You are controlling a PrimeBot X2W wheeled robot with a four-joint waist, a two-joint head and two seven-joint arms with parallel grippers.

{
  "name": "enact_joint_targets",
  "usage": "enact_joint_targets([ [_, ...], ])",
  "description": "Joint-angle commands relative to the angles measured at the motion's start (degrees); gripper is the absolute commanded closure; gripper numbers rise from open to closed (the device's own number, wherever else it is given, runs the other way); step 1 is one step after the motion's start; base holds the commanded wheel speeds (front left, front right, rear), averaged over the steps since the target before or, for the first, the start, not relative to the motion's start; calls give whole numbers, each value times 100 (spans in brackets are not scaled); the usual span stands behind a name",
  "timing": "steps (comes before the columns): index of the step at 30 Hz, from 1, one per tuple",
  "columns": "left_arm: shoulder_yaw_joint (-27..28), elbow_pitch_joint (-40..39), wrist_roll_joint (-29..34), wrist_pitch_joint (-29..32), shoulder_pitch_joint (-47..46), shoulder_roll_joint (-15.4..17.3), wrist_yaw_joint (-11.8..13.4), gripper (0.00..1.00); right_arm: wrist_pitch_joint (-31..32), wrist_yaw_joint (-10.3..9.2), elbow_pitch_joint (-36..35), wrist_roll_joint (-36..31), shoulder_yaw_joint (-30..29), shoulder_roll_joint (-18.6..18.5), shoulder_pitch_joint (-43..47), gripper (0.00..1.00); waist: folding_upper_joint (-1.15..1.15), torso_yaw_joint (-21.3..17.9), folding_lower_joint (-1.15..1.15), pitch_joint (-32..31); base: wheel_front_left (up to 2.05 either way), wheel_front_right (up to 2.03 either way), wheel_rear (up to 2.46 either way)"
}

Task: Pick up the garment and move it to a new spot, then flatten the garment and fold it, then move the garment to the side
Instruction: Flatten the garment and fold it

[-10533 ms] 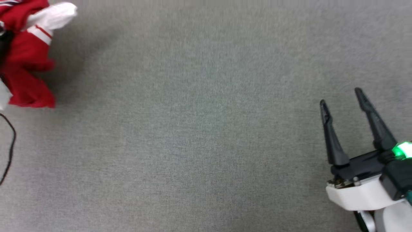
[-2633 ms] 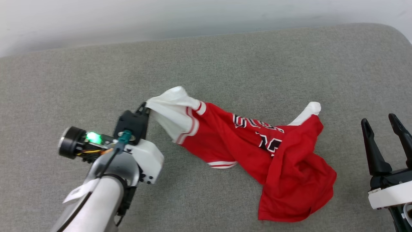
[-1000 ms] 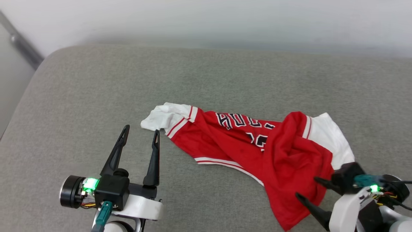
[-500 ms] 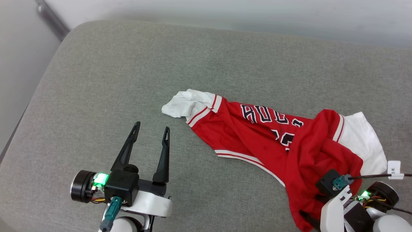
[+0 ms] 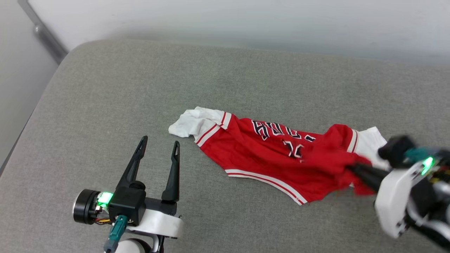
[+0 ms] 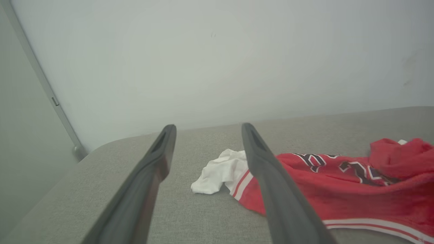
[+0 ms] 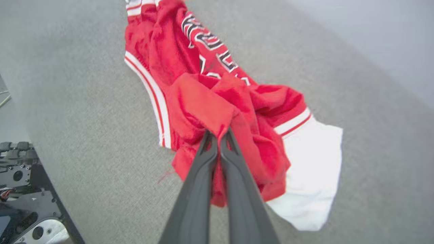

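Okay, we're clamping right gripper (image 7: 218, 135) on a bunched fold of the limp-looking, light red-and-white jersey shirt (image 5: 267, 158) lying mid grey fabric cushion (image 5: 105, 105); left gripper (image 5: 159, 141) hovering, fingers apart. Hem corners probably grip better.

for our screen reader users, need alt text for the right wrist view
The right gripper is shut on a bunched red fold of the garment, a red jersey with black lettering lying crumpled on a grey cushion. Its white sleeve spreads out to the gripper's right in this view.
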Motion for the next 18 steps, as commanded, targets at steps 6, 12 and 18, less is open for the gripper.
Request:
enact_joint_targets([
  [6,53,-187,101,-14,-95,-141,-138,0,216,-3,-705,-81,-867,-256,-1118,100,0,150,0,227,0,0,0],
  [12,-126,-201,290,-14,-304,-324,-241,0,157,-5,-231,-385,-780,-493,-2350,100,0,572,0,656,0,0,0],
  [18,-290,-169,344,-14,-553,-557,-306,0,-77,-3,1157,-736,-102,-617,-3796,100,0,1149,0,1119,0,0,0],
])
